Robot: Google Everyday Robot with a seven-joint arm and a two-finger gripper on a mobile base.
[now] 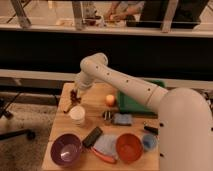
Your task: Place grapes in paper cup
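While the arm (125, 82) is bent at the elbow and angled down toward the left edge of the desk (95, 104), the grapes (74, 98) are clasped by the gripper (75, 94), near the paper cup (77, 114).

Bulky smooth white arm (127, 86), white gripper (75, 95) above wooden table (94, 102).

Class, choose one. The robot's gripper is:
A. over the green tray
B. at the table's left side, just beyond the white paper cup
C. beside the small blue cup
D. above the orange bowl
B: the gripper hangs low over the left side of the table, just behind the paper cup.
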